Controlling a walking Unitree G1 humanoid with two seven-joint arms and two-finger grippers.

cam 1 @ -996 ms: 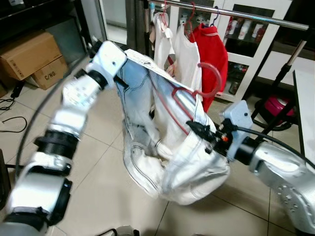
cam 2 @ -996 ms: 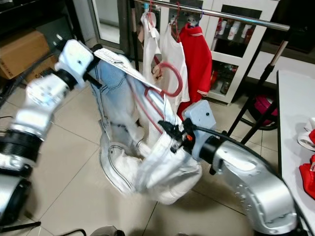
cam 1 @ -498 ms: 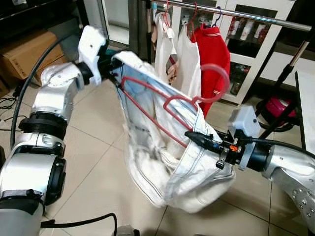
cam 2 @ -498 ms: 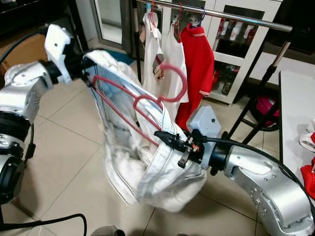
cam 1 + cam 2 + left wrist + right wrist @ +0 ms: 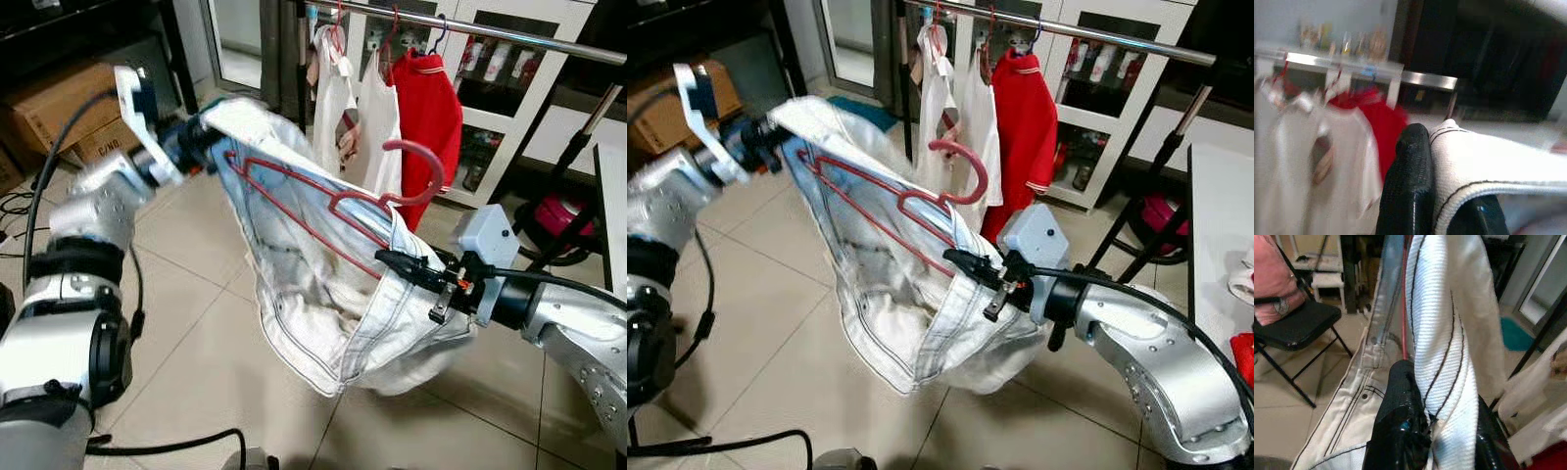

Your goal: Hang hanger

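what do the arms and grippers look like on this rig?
Both arms are silver-grey rounded shells with black ring joints. The left arm has a black cable looping along it, and a pale grey wrist housing. The right arm carries a boxy pale grey wrist block and an orange mark. The left gripper and right gripper have long black textured fingers.

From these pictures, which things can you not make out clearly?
- Left gripper: blurred in the left eye view; the white jeans cover its fingers.
- Red hanger: its lower bar is hidden inside the jeans.
- Clothes rail: right end cut off by the edge.
- Bottles in the cabinet: too small to read.
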